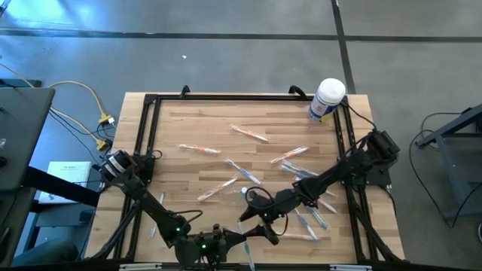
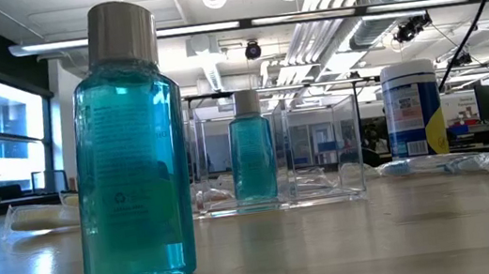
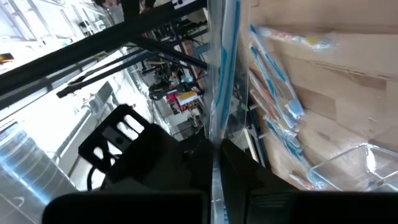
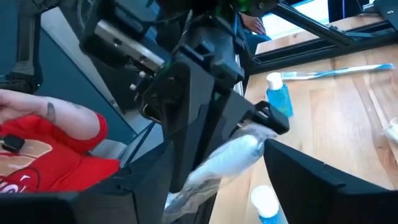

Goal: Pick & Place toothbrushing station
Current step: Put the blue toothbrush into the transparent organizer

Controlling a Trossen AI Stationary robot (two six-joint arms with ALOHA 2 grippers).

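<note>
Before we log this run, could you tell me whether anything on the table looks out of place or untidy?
Yes: wrapped toothbrushes lie scattered at all angles across the wooden table rather than in the clear holder. The white tub stands upright at the far right corner.

Bottles before the holder, tub at the far corner

In the low view, a mouthwash bottle (image 2: 123,148) stands at left foreground; behind it, centre, a smaller bottle (image 2: 250,146) fronts the clear holder (image 2: 322,150); the tub (image 2: 413,107) stands right.
</note>
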